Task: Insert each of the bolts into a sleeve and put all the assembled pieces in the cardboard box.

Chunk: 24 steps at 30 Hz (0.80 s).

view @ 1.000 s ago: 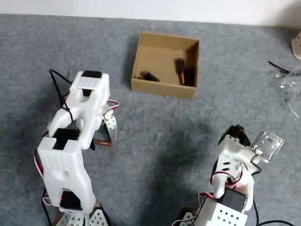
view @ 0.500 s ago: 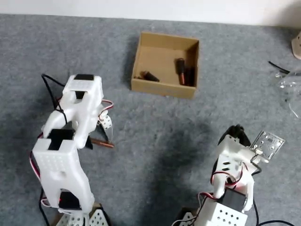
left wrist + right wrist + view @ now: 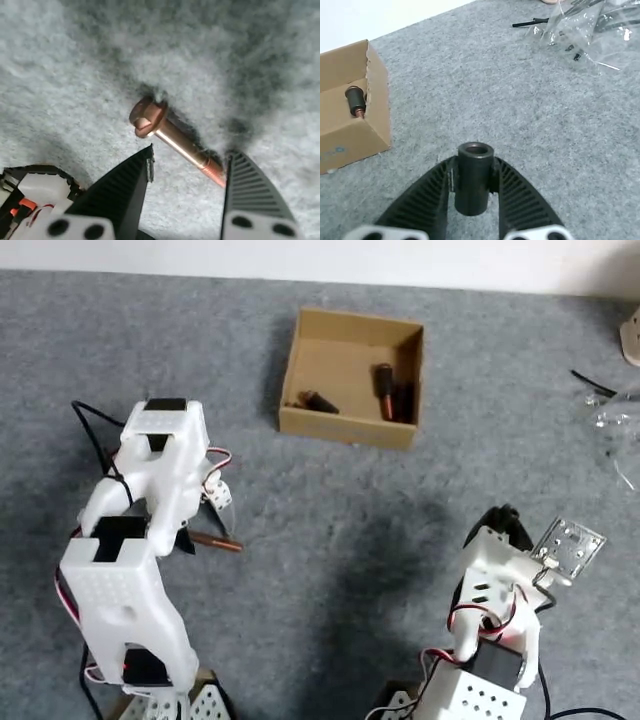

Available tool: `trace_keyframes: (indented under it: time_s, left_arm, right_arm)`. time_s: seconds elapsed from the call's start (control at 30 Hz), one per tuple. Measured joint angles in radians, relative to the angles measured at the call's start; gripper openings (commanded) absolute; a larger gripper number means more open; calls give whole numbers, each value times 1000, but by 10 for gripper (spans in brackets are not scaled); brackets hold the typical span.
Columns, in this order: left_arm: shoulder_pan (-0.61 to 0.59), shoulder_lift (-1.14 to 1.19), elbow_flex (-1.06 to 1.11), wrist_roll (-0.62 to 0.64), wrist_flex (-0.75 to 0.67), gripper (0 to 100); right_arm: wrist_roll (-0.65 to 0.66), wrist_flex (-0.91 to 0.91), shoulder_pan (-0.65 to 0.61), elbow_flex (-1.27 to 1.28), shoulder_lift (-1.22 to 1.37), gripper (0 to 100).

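Left claw (image 3: 191,151) shifted left; bolt (image 3: 175,142) lies just off its parted jaws.

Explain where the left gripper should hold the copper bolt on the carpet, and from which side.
Best grip the bolt on its smooth shank, midway, coming from above with the fingers across it. It lies flat, its flanged head is wider, and the threaded tip should stay free for the sleeve.

plastic bags (image 3: 590,35) on grey carpet (image 3: 470,90)
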Motion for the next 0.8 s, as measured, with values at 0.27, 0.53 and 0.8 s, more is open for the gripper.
trace_keyframes:
  time_s: [0.27,0.53,0.8]
  left_arm:
    - [-3,-14,80,11,-106,223]
    - [0,-14,84,12,-140,22]
    - [-2,-11,78,14,-175,5]
  right_arm:
    - [0,0,0,0,0,6]
    - [0,0,0,0,0,6]
    - [0,0,0,0,0,6]
